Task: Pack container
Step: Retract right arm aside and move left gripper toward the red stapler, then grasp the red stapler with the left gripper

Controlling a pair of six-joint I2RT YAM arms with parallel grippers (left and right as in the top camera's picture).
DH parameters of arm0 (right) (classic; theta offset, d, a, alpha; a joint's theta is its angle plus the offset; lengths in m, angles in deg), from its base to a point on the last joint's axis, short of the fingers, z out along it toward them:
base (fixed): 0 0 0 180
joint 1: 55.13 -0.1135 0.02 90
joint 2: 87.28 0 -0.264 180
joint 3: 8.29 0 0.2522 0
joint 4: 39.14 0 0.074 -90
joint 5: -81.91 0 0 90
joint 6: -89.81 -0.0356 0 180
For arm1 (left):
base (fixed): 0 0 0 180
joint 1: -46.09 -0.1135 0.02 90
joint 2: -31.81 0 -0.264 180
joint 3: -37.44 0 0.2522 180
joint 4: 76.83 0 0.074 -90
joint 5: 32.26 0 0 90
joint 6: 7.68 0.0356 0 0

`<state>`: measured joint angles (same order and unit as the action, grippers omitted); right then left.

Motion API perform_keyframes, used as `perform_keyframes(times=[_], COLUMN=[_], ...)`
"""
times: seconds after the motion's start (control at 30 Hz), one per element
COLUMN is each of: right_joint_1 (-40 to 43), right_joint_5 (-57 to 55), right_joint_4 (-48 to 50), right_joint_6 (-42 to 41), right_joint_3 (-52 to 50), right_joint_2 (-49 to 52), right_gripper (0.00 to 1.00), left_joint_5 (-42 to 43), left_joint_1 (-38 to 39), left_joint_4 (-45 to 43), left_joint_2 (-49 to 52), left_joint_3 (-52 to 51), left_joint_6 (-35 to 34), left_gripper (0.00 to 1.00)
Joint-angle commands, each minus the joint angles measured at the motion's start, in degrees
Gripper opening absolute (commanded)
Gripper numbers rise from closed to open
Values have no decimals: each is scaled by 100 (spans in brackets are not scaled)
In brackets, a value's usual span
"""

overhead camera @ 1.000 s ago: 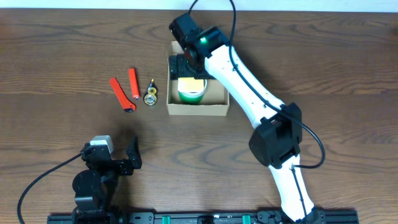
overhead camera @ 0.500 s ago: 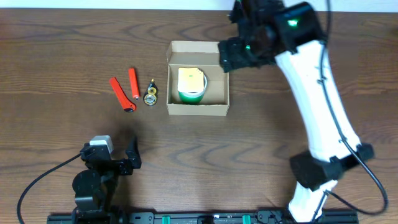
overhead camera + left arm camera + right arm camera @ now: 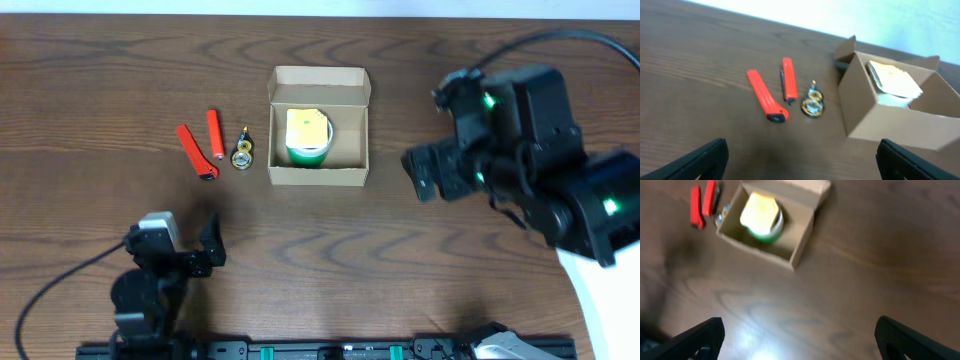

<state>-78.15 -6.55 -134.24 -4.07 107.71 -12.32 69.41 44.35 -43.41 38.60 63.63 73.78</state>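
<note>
A roll [image 3: 308, 136] sits in the container [image 3: 318, 177]; a trinket [image 3: 241, 155] and two slim tools [image 3: 197, 152] lie just left

Tan box [image 3: 318, 176]; green roll [image 3: 307, 153], yellow top; red long stick [image 3: 196, 152], red short stick [image 3: 214, 135]; gold trinket [image 3: 241, 155]; dark brown wood-grain counter [image 3: 100, 80].

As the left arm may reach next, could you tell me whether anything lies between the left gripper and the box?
Nothing visible does: bare table runs from the open left gripper to the box. The two red tools and the small brass piece lie beside the box's left wall, off that line.
</note>
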Motion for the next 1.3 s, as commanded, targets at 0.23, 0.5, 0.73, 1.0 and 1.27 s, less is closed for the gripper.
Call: perform_keyframes(times=[0.23,0.5,0.73,1.0,1.27], right_joint_1=[50,50,50,50,50], right_joint_5=[-11,-22,-22,-22,-22], right_joint_4=[-444,-507,-507,-507,-507], right_joint_6=[225,225,225,225,225], right_joint_3=[-175,-177,-177,-177,-177], right_joint_2=[-203,-208,-208,-208,-208], right_gripper=[99,99,99,99,99], left_joint_5=[238,343,343,319,278], left_joint_1=[-13,-13,-11,-11,-11], left_joint_4=[1751,2505,2446,1862,1663], left_joint_2=[4422,6756,7528,8021,8236], left_joint_3=[4559,6363,6358,6358,6358], left_joint_6=[732,662,660,380,387], left_gripper=[95,95,95,95,95])
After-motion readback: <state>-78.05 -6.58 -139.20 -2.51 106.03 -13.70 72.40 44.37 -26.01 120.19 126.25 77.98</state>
